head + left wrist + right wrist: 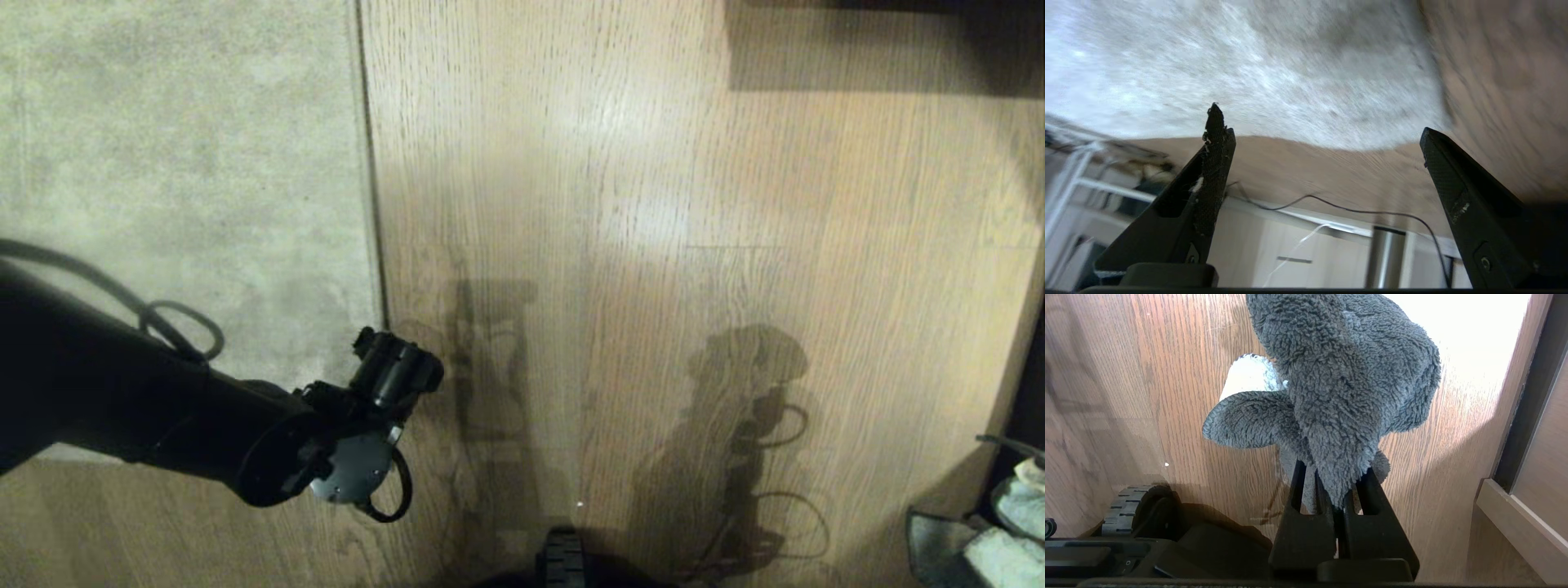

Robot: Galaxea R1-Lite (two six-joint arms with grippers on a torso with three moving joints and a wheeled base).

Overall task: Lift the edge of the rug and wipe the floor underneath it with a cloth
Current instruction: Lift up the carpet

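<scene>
The left gripper [1323, 134] stands with its two dark fingers [1214, 175] spread wide and nothing between them. Just beyond the fingertips lies the rug edge [1355, 145], pale and mottled, flat on the floor [1331, 175]; whether the tips touch the pile is hard to say, since the left wrist view is smeared there. Farther off past the fingers a thin dark cable [1355, 210] trails along the planks before pale cabinet fronts (a metal post stands among them, its top cut off).

From the head view the left arm [163, 416] reaches in from the near left, its wrist over the corner where the rug's straight border [371, 204] meets bare wood; the fingers themselves are hidden under the wrist housing. The rug runs away beyond and to the left of the gripper, out of frame.

The right gripper [1337, 490] is held up, close to the robot's base, its fingers pinched tight on the cloth [1339, 375], a fluffy grey rag with a paler patch, which bunches up in front of the fingers and hides their tips. In the head view only a scrap of the cloth [1012, 531] shows at the near right corner, cut off by the frame.
</scene>
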